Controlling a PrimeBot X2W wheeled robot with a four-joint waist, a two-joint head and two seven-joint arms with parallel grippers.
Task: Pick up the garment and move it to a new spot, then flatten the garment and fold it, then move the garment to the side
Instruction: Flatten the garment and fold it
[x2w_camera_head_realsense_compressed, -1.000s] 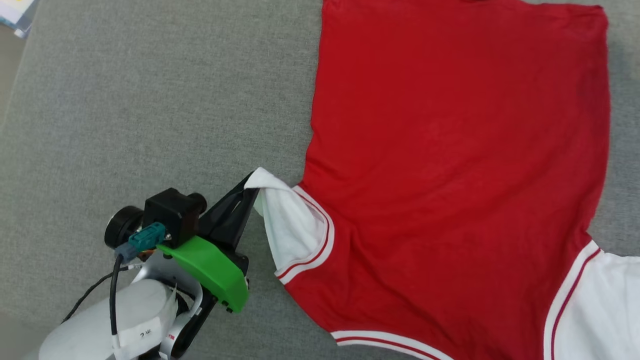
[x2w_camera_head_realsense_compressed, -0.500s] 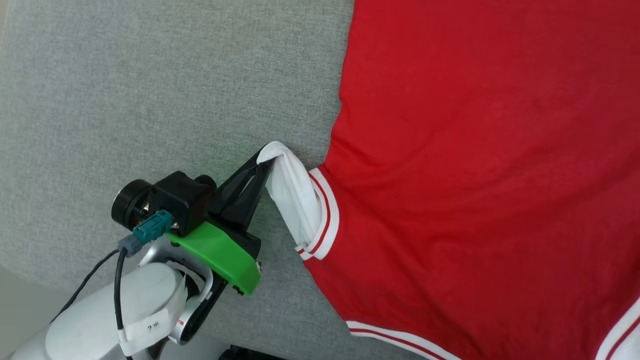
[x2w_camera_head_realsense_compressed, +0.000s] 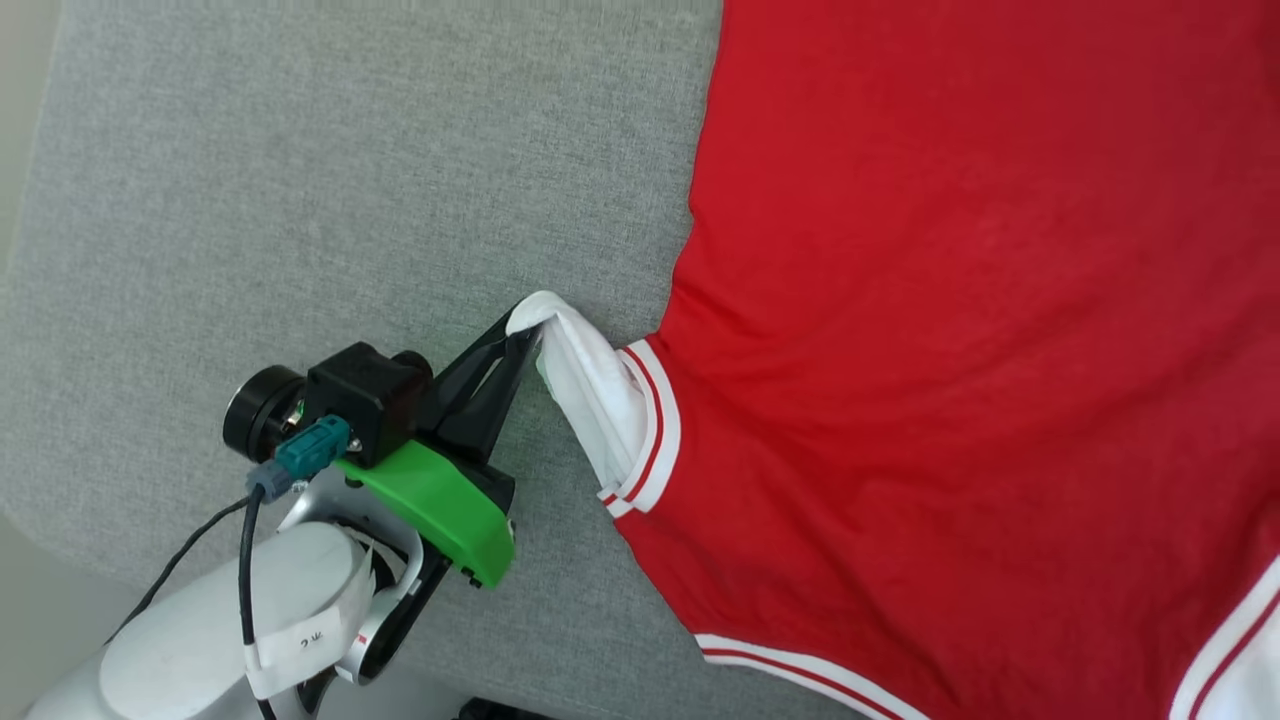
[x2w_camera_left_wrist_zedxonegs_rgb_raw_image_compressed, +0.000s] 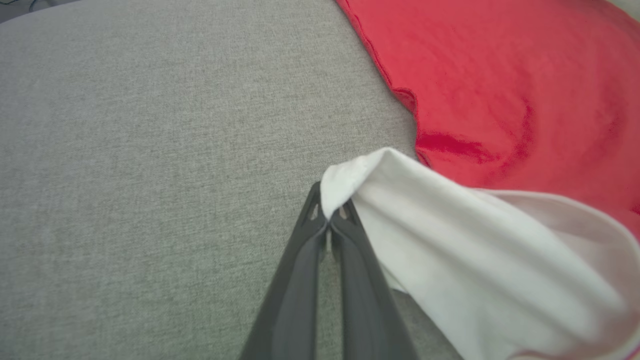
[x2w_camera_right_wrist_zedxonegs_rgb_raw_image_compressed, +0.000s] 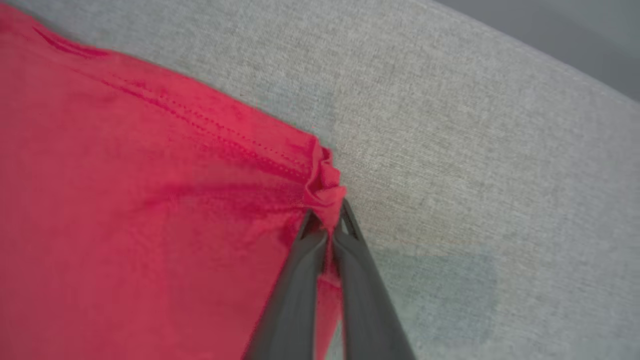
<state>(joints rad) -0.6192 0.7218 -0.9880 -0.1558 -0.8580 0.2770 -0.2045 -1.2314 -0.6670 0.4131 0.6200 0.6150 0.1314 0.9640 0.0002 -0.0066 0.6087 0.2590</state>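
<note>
head view: left gripper (x2w_camera_head_realsense_compressed: 522, 335) pinches the white sleeve (x2w_camera_head_realsense_compressed: 590, 385) at nine o'clock of the red jersey shirt (x2w_camera_head_realsense_compressed: 950, 350); right gripper (x2w_camera_right_wrist_zedxonegs_rgb_raw_image_compressed: 327, 222) clamps its hem corner (x2w_camera_right_wrist_zedxonegs_rgb_raw_image_compressed: 325, 190); i'd lift both evenly.

garment (x2w_camera_head_realsense_compressed: 950, 300): one, red.
grippers: two; left gripper (x2w_camera_head_realsense_compressed: 522, 335) in the head view, right gripper (x2w_camera_right_wrist_zedxonegs_rgb_raw_image_compressed: 327, 220) in its own wrist view.
dark fingers (x2w_camera_left_wrist_zedxonegs_rgb_raw_image_compressed: 295, 280): two per gripper, four in all.
white sleeves: two in the head view; first sleeve (x2w_camera_head_realsense_compressed: 590, 385) by the left gripper, second sleeve (x2w_camera_head_realsense_compressed: 1245, 650) at the lower right corner.
grey cushion (x2w_camera_head_realsense_compressed: 350, 200): one.
green cover (x2w_camera_head_realsense_compressed: 430, 505): one.
black camera (x2w_camera_head_realsense_compressed: 365, 400): one.
teal plug (x2w_camera_head_realsense_compressed: 312, 447): one.
black cables (x2w_camera_head_realsense_compressed: 243, 560): two.
white tag (x2w_camera_head_realsense_compressed: 290, 650): one, on one cable.
</note>
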